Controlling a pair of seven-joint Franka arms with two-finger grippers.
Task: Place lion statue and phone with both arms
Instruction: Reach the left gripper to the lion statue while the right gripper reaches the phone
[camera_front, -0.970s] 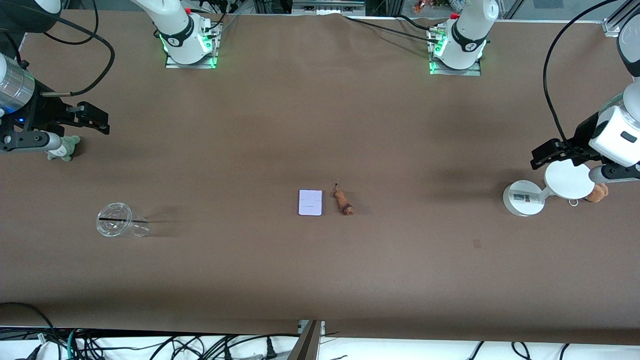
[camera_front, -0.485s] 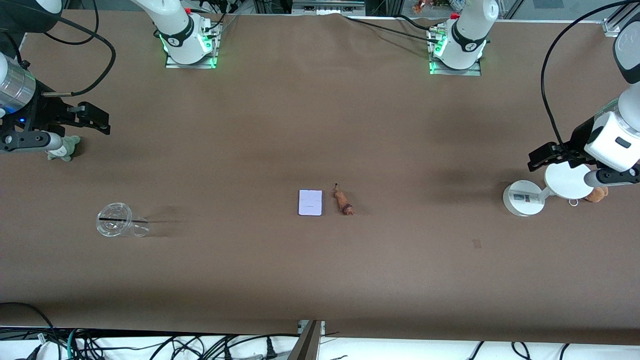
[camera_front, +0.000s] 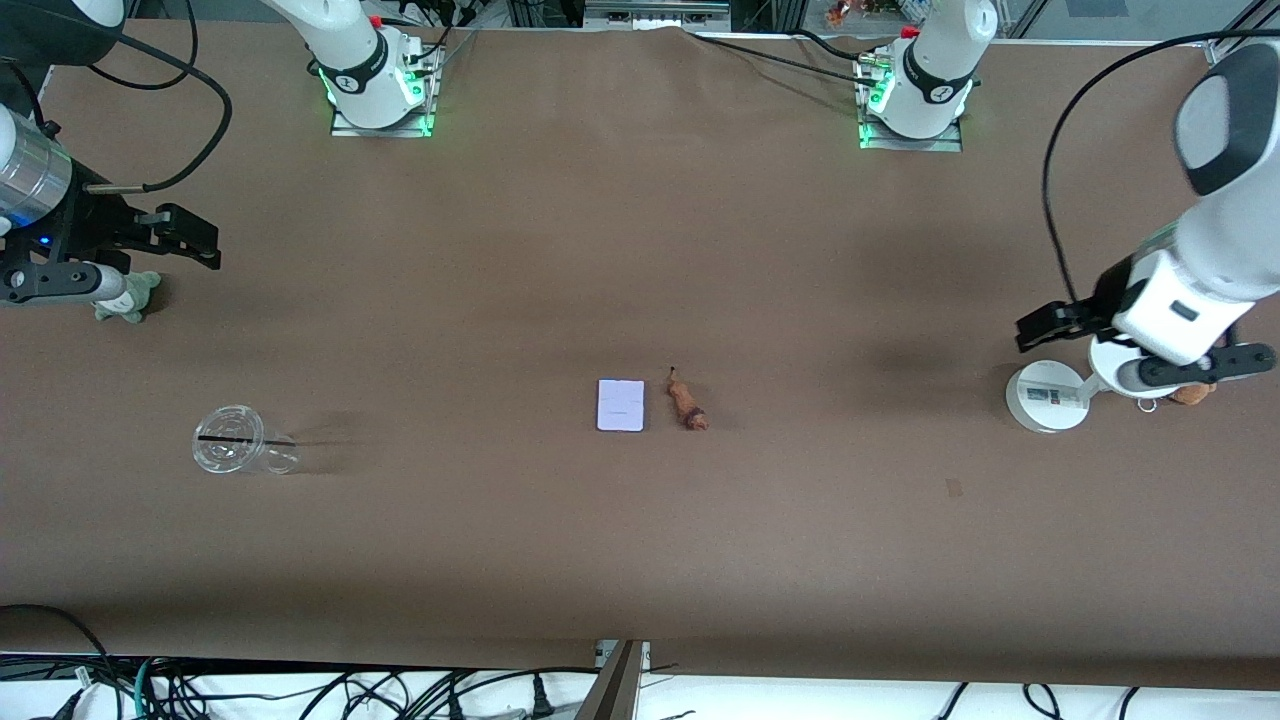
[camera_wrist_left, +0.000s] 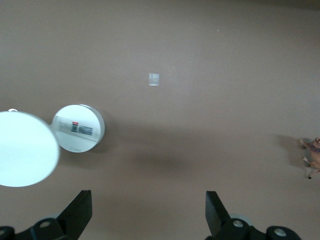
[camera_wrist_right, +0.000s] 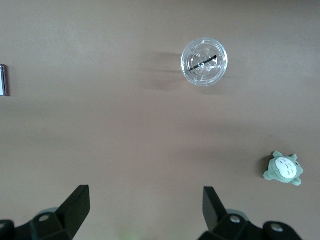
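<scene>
Brown cloth is covering the whole table (camera_front: 500, 560), and along its upper edge in the front view we are seeing the two arm bases glowing green. One phone (camera_front: 620, 405) is lying flat in the middle of the table, and one lion statue (camera_front: 687, 402) is lying just beside it toward the left arm's end, the two apart.

Both tools are hanging well apart from that pair. The left gripper (camera_front: 1040, 328) is hovering over the table beside the single white stand (camera_front: 1045, 398), its fingers (camera_wrist_left: 80, 212) spread wide and holding nothing. The right gripper (camera_front: 190, 238) is waiting at the right arm's end, near the one grey-green plush (camera_front: 128, 298), its fingers (camera_wrist_right: 77, 205) also spread wide and empty.

One clear plastic cup (camera_front: 232, 450) is standing nearer the front camera than that plush.

Only the front view is showing us phone and statue together, plus a bit of tan plush (camera_front: 1190, 395) peeking out under the left arm. From the left wrist we are catching the statue at the frame's edge; from the right wrist, just a sliver of the phone.
</scene>
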